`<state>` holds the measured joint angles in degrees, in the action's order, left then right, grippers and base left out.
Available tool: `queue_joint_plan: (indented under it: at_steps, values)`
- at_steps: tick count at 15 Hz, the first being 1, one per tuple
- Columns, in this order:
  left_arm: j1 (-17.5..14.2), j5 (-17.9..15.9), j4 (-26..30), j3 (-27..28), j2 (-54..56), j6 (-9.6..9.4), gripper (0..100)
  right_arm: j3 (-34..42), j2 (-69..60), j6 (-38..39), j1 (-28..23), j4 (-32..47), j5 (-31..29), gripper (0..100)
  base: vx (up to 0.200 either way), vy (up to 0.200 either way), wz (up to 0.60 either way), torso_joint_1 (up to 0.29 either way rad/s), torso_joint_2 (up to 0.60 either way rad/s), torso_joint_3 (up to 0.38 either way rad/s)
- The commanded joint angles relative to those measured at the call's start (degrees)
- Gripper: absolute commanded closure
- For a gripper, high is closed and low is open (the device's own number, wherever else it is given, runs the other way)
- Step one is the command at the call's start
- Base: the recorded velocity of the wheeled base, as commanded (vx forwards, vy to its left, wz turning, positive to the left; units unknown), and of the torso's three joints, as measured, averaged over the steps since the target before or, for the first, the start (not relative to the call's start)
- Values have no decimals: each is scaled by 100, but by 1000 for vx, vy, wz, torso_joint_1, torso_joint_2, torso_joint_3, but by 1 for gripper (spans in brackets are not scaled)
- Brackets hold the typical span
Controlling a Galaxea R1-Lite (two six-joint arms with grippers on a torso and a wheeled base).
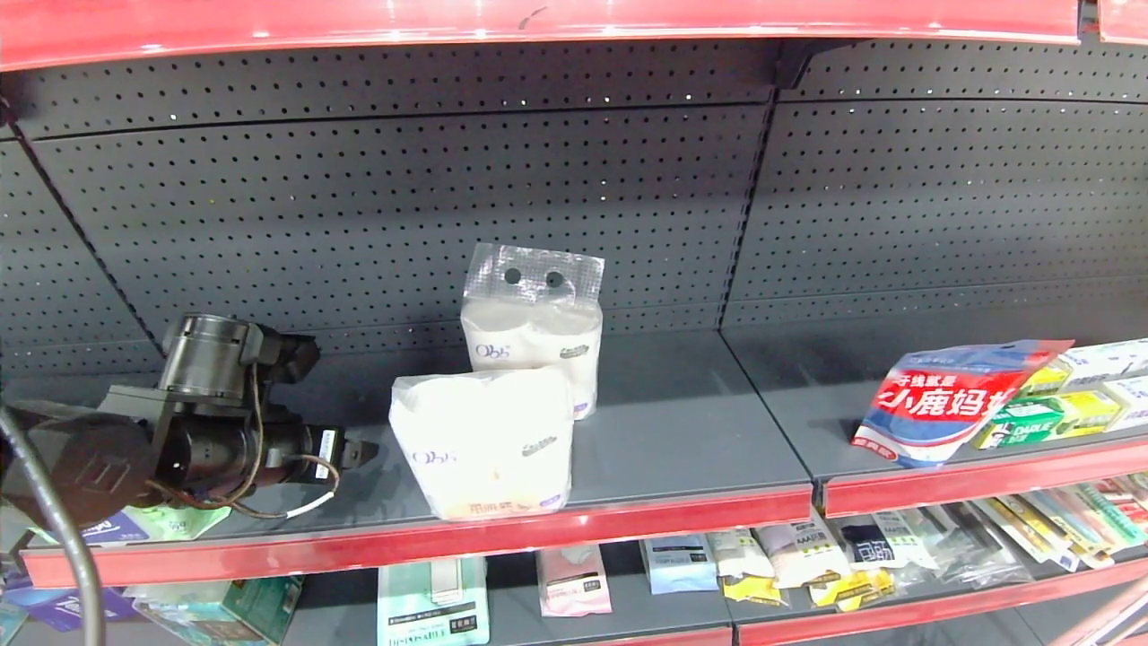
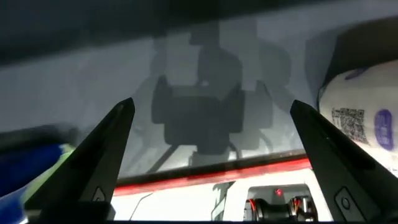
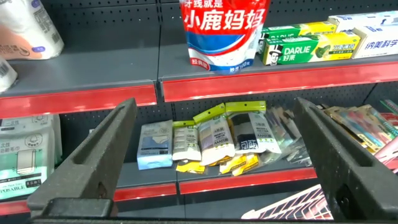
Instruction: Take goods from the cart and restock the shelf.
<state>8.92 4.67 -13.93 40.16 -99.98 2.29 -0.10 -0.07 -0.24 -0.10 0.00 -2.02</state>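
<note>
Two placed: front roll pack (image 1: 489, 444) at shelf (image 1: 682, 431) front edge, rear roll pack (image 1: 534, 336) just behind. Left gripper (image 2: 211, 107) beside front roll pack, fingers released, empty; right gripper (image 3: 214, 106) away from it, also open and empty. More restocking probably left.

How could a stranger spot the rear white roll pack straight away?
On the grey shelf with the red front strip, two white packs stand mid-bay. The rear pack stands behind the front pack; it alone has a clear top flap with two round holes.
</note>
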Motion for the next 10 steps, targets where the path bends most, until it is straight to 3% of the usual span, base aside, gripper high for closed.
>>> queue_joint_plan:
  at_steps: [1,10]
  values:
    - [110,8,-171,-25,-338,8,0,1,7,-2,1,0,0,0,0,0,0,0,0,0]
    - [391,-1,-663,1,-945,17,0,1,7,-2,1,0,0,0,0,0,0,0,0,0]
